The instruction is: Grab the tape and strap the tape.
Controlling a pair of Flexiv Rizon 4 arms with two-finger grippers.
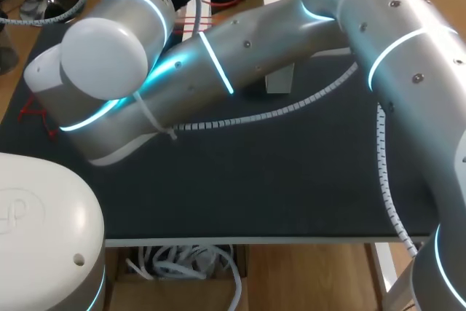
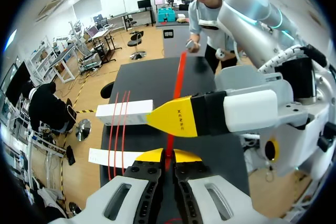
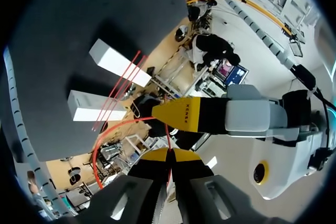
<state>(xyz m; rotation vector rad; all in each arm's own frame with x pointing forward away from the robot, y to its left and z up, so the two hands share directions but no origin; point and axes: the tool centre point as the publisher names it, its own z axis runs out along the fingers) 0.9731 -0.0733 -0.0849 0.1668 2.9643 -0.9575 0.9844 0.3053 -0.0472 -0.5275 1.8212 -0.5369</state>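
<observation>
Findings: the red tape is a thin, narrow strip, bright red. It runs in a slack, wide curve from the left gripper out over the black table.

The left gripper's fingers are pressed nearly together, with the tape pinched between the yellow tips.

The right gripper is likewise clamped on the tape. Its fingers meet around the strip, and the slack curves away in a loop to one side. The two grippers sit just beside each other, tips near touching.

Three red strands lie side by side across two white blocks on the table ahead.

In the head view, my arms hide both grippers.
</observation>
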